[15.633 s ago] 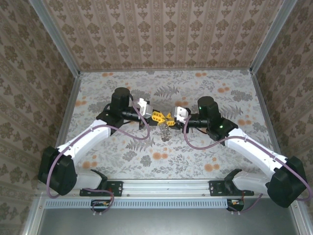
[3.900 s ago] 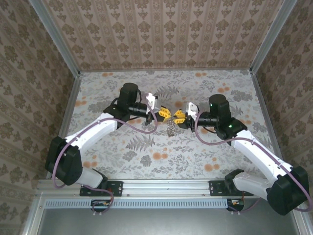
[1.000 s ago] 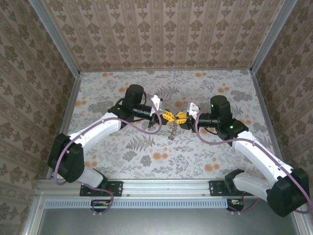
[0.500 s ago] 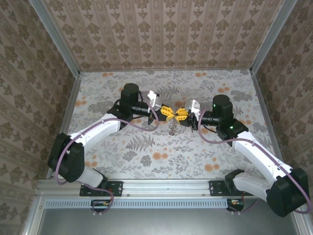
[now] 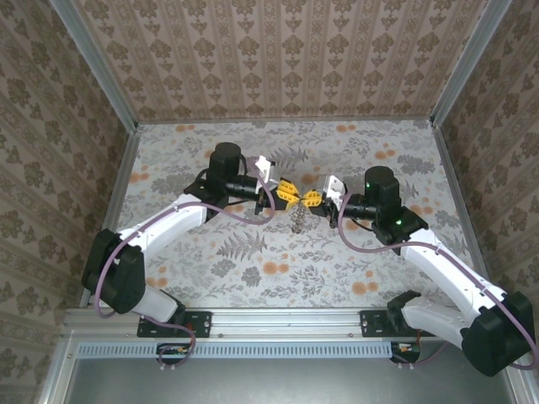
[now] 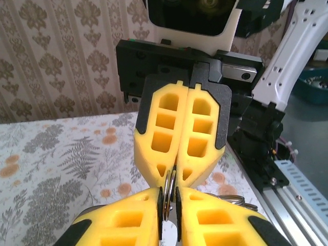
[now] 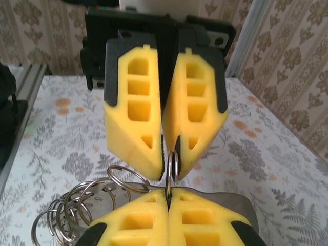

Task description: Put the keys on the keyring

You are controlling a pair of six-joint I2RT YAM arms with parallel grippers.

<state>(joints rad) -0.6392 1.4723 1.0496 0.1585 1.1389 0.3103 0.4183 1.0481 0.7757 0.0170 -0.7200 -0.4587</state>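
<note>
Floral surface (image 5: 210,278) below, midway between its side edges: right fingers (image 6: 159,128) pinch the keyring (image 7: 172,164), left fingers (image 7: 136,118) bracket it slightly parted, grip unclear. Best hold the ring steady while the left resets.

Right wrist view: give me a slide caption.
Left gripper brackets and right gripper pinches one keyring tip to tip, more rings dangling beside.
</note>
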